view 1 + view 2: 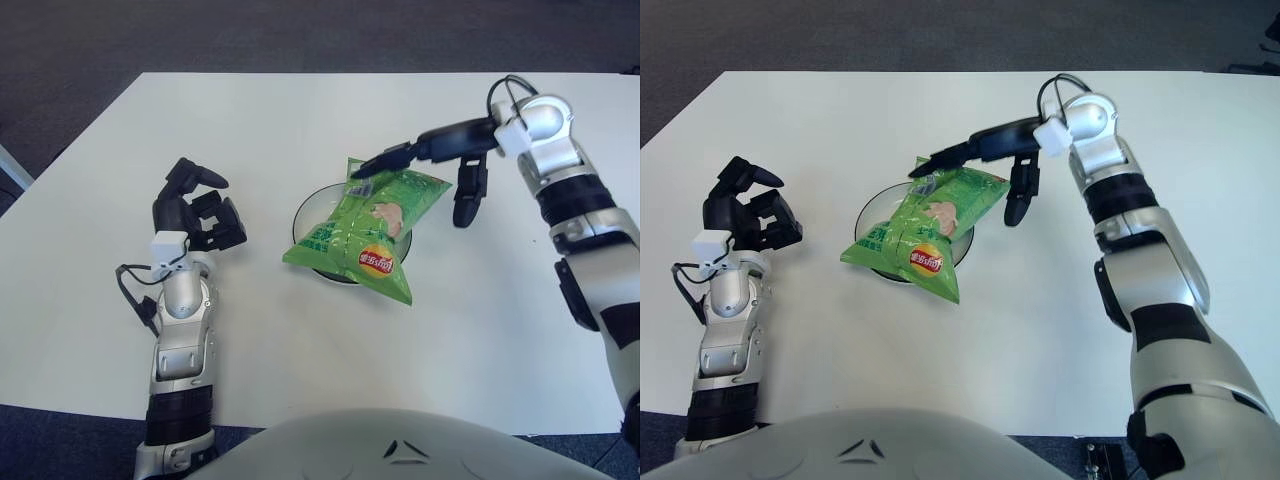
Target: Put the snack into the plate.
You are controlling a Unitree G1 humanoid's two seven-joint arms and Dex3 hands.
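Observation:
A green snack bag (pixel 372 226) lies across a clear round plate with a dark rim in the middle of the white table, its lower end hanging over the plate's near rim. My right hand (pixel 440 160) is at the bag's far right end with its fingers spread and holding nothing. One long finger (pixel 392 158) reaches over the bag's top corner; whether it touches the bag I cannot tell. My left hand (pixel 195 205) shows to the left of the plate, raised and apart from the bag, fingers curled and empty.
The white table (pixel 300 110) runs to a far edge with dark carpet (pixel 300 35) beyond. A black cable (pixel 135 300) loops beside my left forearm. My own grey body (pixel 400 445) fills the bottom of the view.

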